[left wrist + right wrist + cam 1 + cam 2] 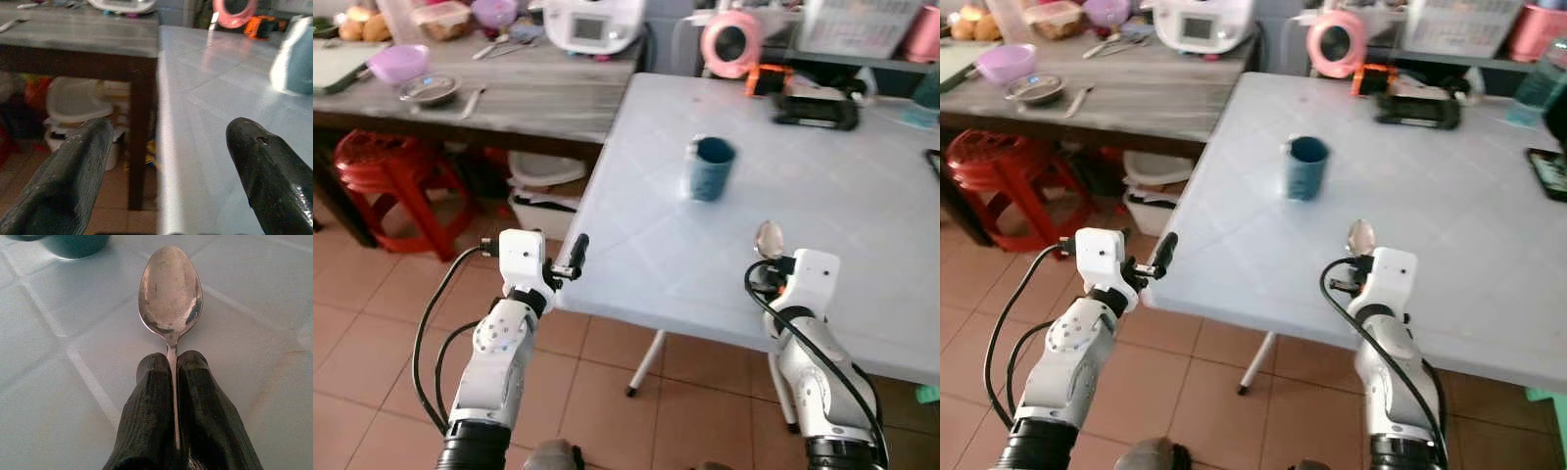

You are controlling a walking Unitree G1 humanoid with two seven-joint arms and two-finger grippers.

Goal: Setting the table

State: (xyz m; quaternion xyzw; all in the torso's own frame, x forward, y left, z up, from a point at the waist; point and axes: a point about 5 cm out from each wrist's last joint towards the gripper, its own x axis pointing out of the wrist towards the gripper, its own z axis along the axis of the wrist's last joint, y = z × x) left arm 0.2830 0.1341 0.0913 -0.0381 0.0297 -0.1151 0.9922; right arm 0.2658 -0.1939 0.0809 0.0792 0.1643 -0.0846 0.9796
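- The right gripper [172,377] has its jaws clamped on a spoon [170,291] handle, bowl forward over the pale table [842,215].
- A blue cup [710,167] stands farther in.
- The left gripper [166,161] is at the table's corner, jaws apart.

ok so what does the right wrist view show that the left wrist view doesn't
Right wrist view: the right gripper, fingers shut on a spoon by its neck, bowl held out over the white table.

Left wrist view: the left gripper, fingers open with nothing between them, at the white table's edge; beyond it the wooden table, a white tub under it and a pink round thing at the far end.

Both: the white table and the blue cup.
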